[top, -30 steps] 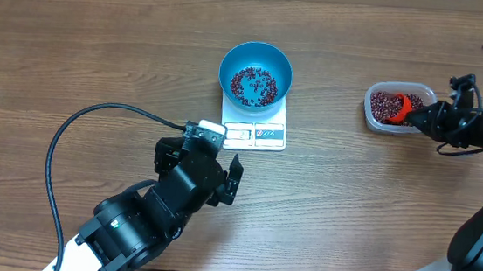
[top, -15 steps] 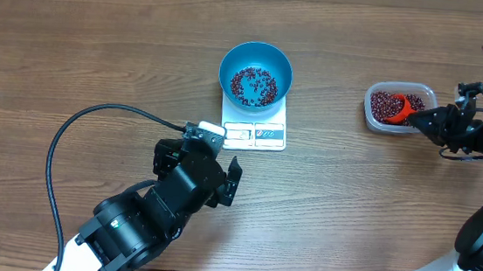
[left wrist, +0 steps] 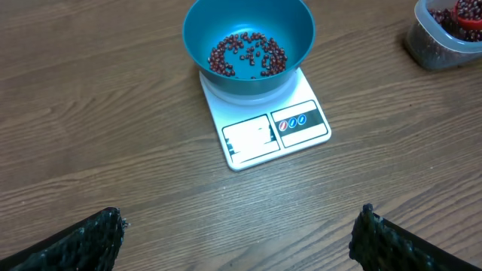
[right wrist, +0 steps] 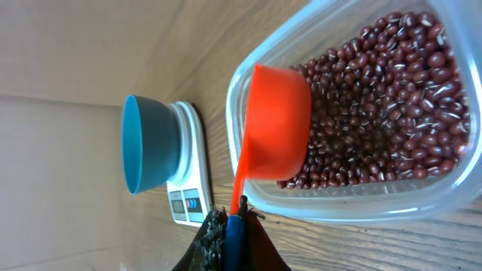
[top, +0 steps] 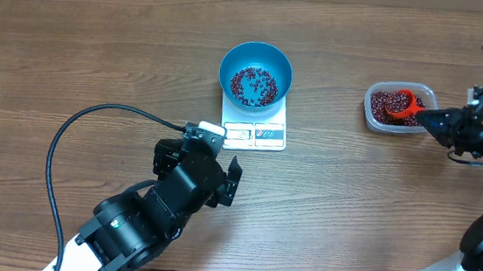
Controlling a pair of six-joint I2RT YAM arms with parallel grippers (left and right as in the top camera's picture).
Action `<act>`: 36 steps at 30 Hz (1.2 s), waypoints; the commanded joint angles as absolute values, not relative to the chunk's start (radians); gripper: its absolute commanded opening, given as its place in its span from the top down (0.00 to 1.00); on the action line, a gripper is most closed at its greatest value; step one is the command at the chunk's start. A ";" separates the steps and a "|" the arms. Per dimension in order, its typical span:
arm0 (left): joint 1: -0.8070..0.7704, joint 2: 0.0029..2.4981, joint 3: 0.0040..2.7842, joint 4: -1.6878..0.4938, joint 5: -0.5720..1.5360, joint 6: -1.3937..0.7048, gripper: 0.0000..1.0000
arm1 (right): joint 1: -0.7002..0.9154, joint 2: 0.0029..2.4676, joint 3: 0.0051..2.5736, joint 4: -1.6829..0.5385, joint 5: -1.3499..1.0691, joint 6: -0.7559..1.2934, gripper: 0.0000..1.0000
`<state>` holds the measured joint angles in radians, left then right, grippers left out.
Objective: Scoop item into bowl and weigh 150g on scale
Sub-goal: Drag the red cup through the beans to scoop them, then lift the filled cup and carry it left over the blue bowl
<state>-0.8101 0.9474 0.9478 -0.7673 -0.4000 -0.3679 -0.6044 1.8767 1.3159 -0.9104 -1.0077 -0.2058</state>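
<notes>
The blue bowl (top: 256,67) stands on the white scale (top: 256,133) and holds a thin layer of maroon beans (top: 254,84). A clear tub (top: 375,113) at the right holds more beans (right wrist: 392,98). My right gripper (top: 431,122) is shut on the handle of an orange scoop (top: 403,103), whose cup (right wrist: 279,124) lies in the tub's beans. My left gripper (left wrist: 241,229) hangs open over bare wood in front of the scale (left wrist: 275,132), nothing between its fingers (left wrist: 98,237). The bowl (left wrist: 248,38) shows beyond it.
A black cable (top: 66,138) loops over the table left of my left arm. The tub (left wrist: 444,41) sits well right of the scale, with bare wood between them. The bowl (right wrist: 147,150) and scale (right wrist: 188,192) show beyond the tub in the right wrist view.
My right arm has drawn back to the right, still gripping the scoop; its cup stays in the tub, shifted slightly toward the far side. The left arm has not moved.
</notes>
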 commanded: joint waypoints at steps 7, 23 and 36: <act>-0.805 0.949 0.939 -0.767 -0.399 -0.382 0.00 | -0.666 1.879 1.308 -0.913 -1.182 -0.205 0.94; -0.805 0.949 0.939 -0.766 -0.399 -0.382 0.00 | -0.667 1.879 1.308 -0.954 -1.302 -0.205 0.96; -0.805 0.949 0.939 -0.766 -0.399 -0.382 0.00 | -0.575 1.879 1.308 -0.990 -1.390 -0.205 0.96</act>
<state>-0.8101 0.9474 0.9478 -0.7677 -0.4000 -0.3679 -0.6178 1.8767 1.3155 -0.9886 -1.3418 -0.2043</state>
